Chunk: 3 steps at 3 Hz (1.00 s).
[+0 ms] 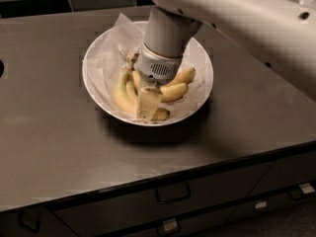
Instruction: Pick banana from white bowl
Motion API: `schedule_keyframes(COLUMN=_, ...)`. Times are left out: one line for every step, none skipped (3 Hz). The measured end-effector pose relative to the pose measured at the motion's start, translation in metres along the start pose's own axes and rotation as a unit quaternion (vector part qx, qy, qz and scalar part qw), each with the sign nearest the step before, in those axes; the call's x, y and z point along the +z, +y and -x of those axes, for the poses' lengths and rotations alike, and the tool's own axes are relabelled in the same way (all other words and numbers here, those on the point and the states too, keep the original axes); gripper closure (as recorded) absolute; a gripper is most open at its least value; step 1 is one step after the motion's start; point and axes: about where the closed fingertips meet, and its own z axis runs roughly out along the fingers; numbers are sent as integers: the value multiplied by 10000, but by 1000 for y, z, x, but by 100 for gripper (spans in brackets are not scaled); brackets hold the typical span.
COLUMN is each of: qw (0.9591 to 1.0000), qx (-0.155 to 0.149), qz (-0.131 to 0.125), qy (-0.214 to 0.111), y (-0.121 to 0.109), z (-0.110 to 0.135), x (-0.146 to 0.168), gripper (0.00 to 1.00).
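Observation:
The white bowl (98,51), lined with crumpled white paper, stands on the dark countertop. In it lies the long curved pale-yellow banana (120,97), with its greenish stem toward the back and its dark tip near the bowl's front. Two shorter, plumper bananas (177,84) lie to its right. My gripper (148,104) reaches down from the upper right into the middle of the bowl. It sits right on the long banana's inner curve and hides part of it.
The dark countertop (59,152) runs to a front edge with drawers (173,194) below. A dark tiled wall runs along the back. My white arm (237,19) crosses the upper right above the counter. A dark round opening (1,68) sits at the left edge.

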Motion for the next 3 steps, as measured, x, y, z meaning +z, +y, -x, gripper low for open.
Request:
schedule_keyframes(qw=10000, qx=-1, qz=-3, qy=-1, y=0, z=1, x=-3, gripper=100)
schedule_keyframes(qw=9990, qx=-133, qz=-434, qy=-42, y=-1, z=5, x=-30, gripper=100)
schedule_keyframes(qw=9965, qx=-242, qz=-796, qy=1, y=3, z=12, x=-55, gripper=100)
